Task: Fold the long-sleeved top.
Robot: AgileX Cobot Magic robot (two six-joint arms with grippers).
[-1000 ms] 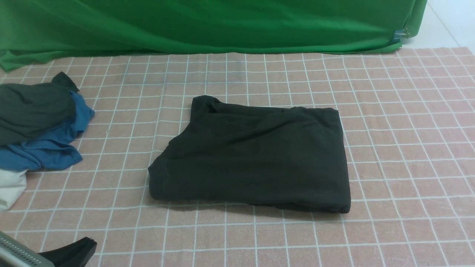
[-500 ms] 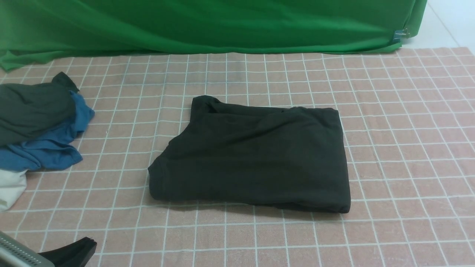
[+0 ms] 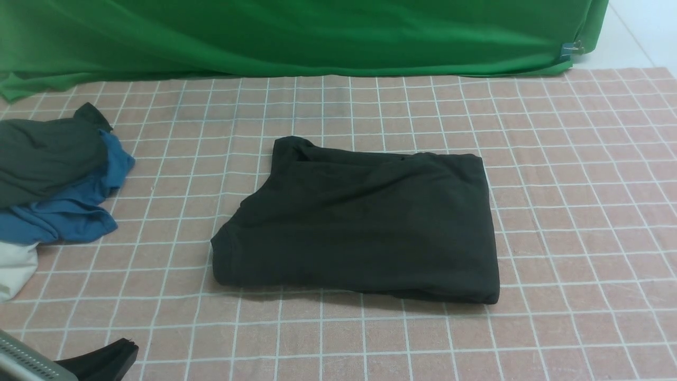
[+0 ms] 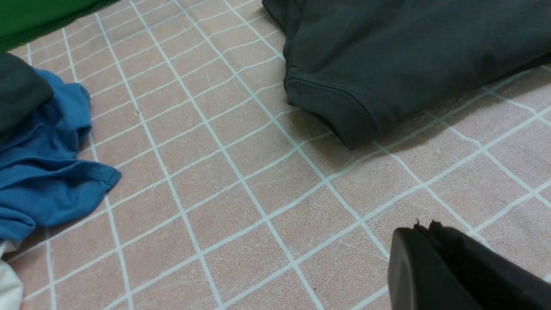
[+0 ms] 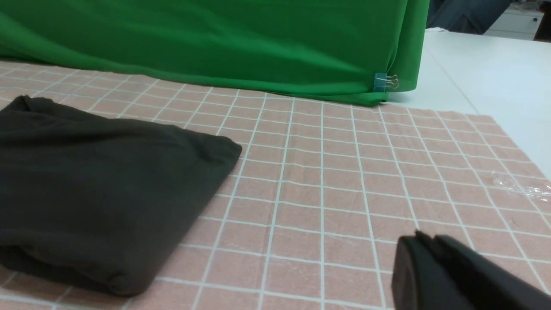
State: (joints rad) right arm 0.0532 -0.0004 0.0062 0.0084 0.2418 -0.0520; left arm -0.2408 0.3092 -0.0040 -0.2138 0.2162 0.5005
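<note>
One long-sleeved top (image 3: 365, 222), black, folded into a flat rectangle at the middle of the worktop (image 3: 582, 211), on the pink checked cloth. Hemmed cuff or edge turned toward the near left corner of the bundle, rounded fold at the near right corner. Nothing gripping it.

Left gripper (image 4: 424, 230) low over bare cloth near the front left of the worktop, apart from the top; jaws pressed together, empty. Right gripper (image 5: 424, 241) out of the front view, seen only from its own wrist camera, well above bare cloth to the right of the top and clear of it; jaws together or nearly so, empty.

Heaped at the far left edge: dark grey-green garment (image 3: 47, 153) over blue garment (image 3: 69, 211), with white fabric (image 3: 16, 270) below. Green backdrop (image 3: 296, 37) draped along the far side, pinned by a binder clip (image 3: 568, 50) at its right end.
</note>
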